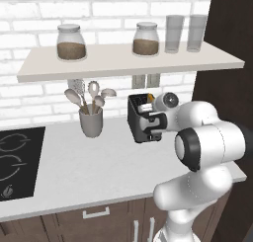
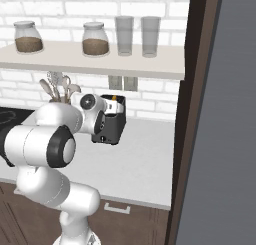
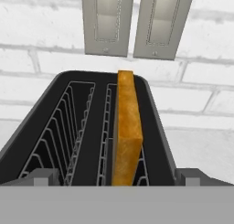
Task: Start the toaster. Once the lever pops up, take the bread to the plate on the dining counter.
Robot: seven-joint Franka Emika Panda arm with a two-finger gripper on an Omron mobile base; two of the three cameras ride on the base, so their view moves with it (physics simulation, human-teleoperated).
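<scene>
White brick and two wall switches [image 3: 137, 22] are seen behind the toaster [image 3: 87, 127], which stands on a pale worktop [image 1: 89, 172] beside a utensil cup [image 1: 91, 121]. One slot of the toaster is occupied by the bread [image 3: 127, 127], set on edge with its crust proud of the rim. The slice is judged light, soft and easily crushed (a gentle pinch across the exposed crust is advised). The gripper [image 3: 117, 184] is held just above the toaster's near end, pointed down along the slots; its fingertips [image 3: 43, 176] are spread wide, nothing pinched.
</scene>
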